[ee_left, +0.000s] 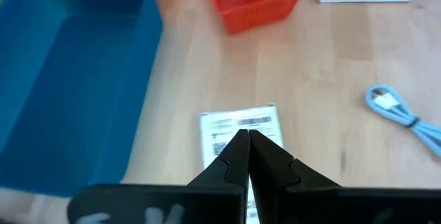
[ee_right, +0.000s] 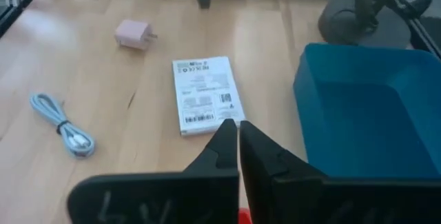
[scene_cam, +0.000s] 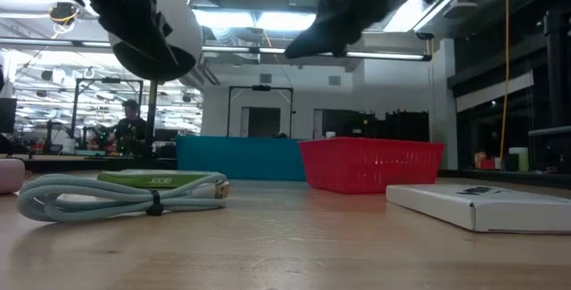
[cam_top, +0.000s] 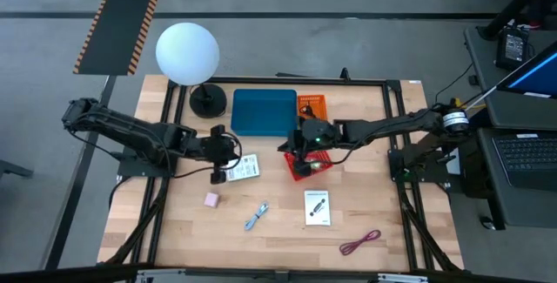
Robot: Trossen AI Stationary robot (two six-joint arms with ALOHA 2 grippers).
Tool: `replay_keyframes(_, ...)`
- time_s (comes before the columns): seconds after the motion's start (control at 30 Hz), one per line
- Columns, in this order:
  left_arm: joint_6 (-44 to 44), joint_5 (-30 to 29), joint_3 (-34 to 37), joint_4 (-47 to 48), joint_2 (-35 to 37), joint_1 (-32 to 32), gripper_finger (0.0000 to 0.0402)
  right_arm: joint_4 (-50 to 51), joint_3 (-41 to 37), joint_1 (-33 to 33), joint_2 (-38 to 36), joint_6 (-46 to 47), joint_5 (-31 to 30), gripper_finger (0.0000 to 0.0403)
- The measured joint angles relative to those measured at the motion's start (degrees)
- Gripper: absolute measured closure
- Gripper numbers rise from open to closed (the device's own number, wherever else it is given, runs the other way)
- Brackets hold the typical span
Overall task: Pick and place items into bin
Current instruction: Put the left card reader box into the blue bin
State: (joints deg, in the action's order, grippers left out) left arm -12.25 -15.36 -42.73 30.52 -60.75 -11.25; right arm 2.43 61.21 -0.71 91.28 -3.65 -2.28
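Wooden table (cam_top: 174, 231), blue bin (cam_top: 264, 111) at its far edge: left gripper (ee_left: 247, 145), fingers pressed together, hovers over the white labelled box (cam_top: 242, 169) mid-table, seemingly lining up a pick; right gripper (ee_right: 237, 136), likewise closed, hangs above the red basket (cam_top: 311, 163).

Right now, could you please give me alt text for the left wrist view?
The left gripper, fingers shut, hangs over a white printed card on the wooden table, between a blue bin and a coiled light-blue cable, with a red basket beyond.
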Motion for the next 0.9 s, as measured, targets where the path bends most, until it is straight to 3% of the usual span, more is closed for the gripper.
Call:
replay_keyframes(0.2,-2.26,1.16,-1.80,4.80,-1.14,-0.70,0.0398,5.96,7.54,-0.32,5.70,-2.06,0.00,0.0403)
replay_keyframes(0.53,-9.33,0.07,-1.26,8.51,-6.61,-0.78,0.0399,6.84,11.87,-1.94,14.33,-2.92,-0.01,0.0403)
replay_keyframes(0.9,-13.74,1.14,-1.26,11.95,-13.68,-1.49,0.0398,6.64,15.28,-5.82,17.07,-2.63,-1.73,0.0377)
